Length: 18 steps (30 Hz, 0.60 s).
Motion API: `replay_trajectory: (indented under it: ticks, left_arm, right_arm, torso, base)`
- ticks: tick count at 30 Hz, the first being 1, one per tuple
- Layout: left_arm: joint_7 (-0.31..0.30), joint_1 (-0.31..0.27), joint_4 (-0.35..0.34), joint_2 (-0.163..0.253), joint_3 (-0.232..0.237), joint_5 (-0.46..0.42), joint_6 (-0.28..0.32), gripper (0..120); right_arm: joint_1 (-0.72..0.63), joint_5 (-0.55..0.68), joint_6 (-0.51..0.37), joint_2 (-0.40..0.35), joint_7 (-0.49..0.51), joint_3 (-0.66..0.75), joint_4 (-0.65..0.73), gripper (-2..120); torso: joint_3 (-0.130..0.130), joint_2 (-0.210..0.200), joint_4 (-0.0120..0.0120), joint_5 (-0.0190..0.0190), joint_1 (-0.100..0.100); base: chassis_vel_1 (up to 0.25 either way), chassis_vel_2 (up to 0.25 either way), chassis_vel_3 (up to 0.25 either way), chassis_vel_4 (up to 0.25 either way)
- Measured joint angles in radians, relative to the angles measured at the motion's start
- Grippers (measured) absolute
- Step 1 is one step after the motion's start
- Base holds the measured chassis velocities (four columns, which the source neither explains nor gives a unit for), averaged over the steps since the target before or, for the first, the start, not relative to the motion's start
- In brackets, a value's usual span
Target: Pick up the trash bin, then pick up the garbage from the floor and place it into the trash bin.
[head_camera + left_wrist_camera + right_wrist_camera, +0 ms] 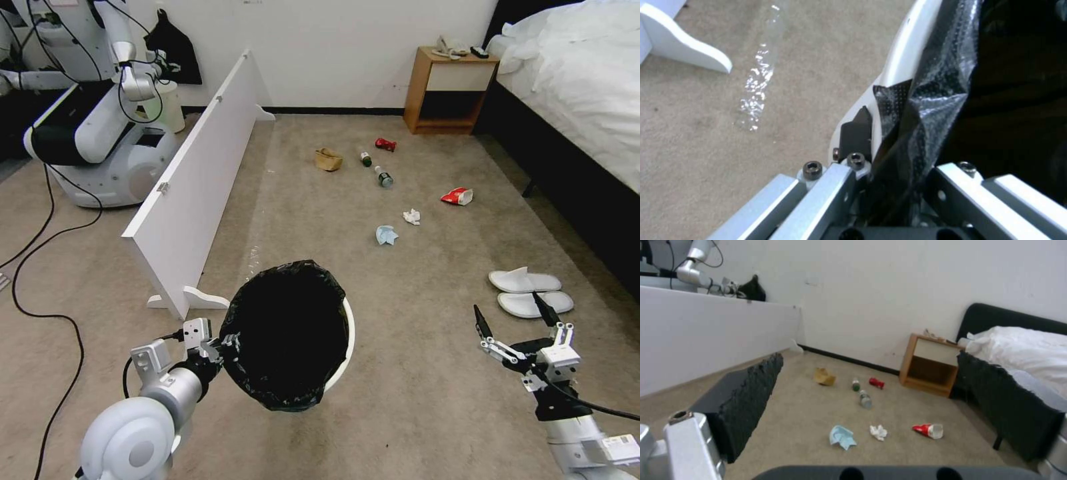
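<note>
I have the trash bin [337, 363] hanging off my left pincer [217, 350], which is clamped on its near rim; in the left wrist view one black finger [857, 133] sits outside the white wall and the bag [925, 100] is pinched with it. The bin looks light and empty, a stiff white plastic shell, but the crinkly black liner is slick and thin, so I judge the hold could slide or tear the bag if I swing it. Rim plus liner together is the sensible place to hold, as now.

My right pincer [513, 319] hovers wide open and empty just on my side of the slippers [530, 291], a flat white pair lying side by side, soft and light; I'd take one by the toe band or edge.

Beyond the slippers, further from me, lie the blue mask [386, 234] and the crumpled tissue [412, 216], both limp and nearly weightless, best pinched at a raised fold. The red-white packet [457, 195] past the tissue looks crinkly and slippery. Further still toward the nightstand [447, 90] are two bottles [383, 176], hard and likely to roll, so I'd grip across the body; a crushed red wrapper [385, 143]; and a tan paper bag [328, 159], light and crushable.
</note>
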Motion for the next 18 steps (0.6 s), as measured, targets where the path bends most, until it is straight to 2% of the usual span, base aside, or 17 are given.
replay_trajectory:
  ticks: [4,5,7,8,10,13,15,16,18]
  left_arm:
    - [0.024,0.019,-0.01,-0.044,0.014,0.078,0.012,2]
    - [0.024,0.019,-0.01,-0.044,0.014,0.078,0.012,2]
    - [0.053,0.036,-0.016,-0.078,0.021,0.153,0.016,2]
    - [0.053,0.036,-0.016,-0.078,0.021,0.153,0.016,2]
    - [0.074,0.051,-0.019,-0.114,0.027,0.216,0.016,2]
    - [0.083,0.058,-0.019,-0.131,0.03,0.241,0.016,2]
    - [0.118,0.072,-0.015,-0.169,0.035,0.321,-0.004,2]
    - [0.118,0.072,-0.015,-0.169,0.035,0.321,-0.004,2]
    - [0.154,0.086,-0.005,-0.204,0.036,0.4,-0.023,2]
  right_arm:
    - [-0.001,-0.001,0.0,0.001,0.001,0.001,0.008,100]
    - [-0.001,-0.001,0.0,0.001,0.001,0.001,0.008,100]
    - [-0.006,-0.005,0.001,0.006,0.0,0.005,0.016,100]
    - [-0.006,-0.005,0.001,0.006,0.0,0.005,0.016,100]
    - [-0.013,-0.008,0.006,0.013,-0.001,0.007,0.02,100]
    - [-0.015,-0.01,0.01,0.015,-0.002,0.008,0.02,100]
    - [-0.016,-0.015,0.017,0.017,-0.007,0.008,0.02,100]
    - [-0.016,-0.015,0.017,0.017,-0.007,0.008,0.02,100]
    - [-0.014,-0.021,0.02,0.018,-0.009,0.008,0.02,100]
  torso:
    - [0.0,0.0,0.0001,0.0001,0.0]
    - [0.0,0.0,0.0001,0.0001,0.0]
    - [0.0,0.0,0.0002,0.0,0.0]
    - [0.0,0.0,0.0002,0.0,0.0]
    - [0.0,0.0,0.0001,0.0,0.0]
    - [0.0,0.0,0.0,0.0,0.0]
    - [0.0,0.0,-0.0001,0.0001,0.0]
    - [0.0,0.0,-0.0001,0.0001,0.0]
    - [0.0,0.0,0.0,0.0,0.0]
  base:
    - [0.0,0.0,0.0,0.0]
    - [0.0,0.0,0.0,0.0]
    - [0.0,0.0,0.0,0.0]
    - [0.0,0.0,0.0,0.0]
    - [0.0,0.0,0.0,0.0]
    - [0.0,0.0,0.0,0.0]
    - [0.0,0.0,0.0,0.0]
    - [0.0,0.0,0.0,0.0]
    - [0.0,0.0,0.0,0.0]
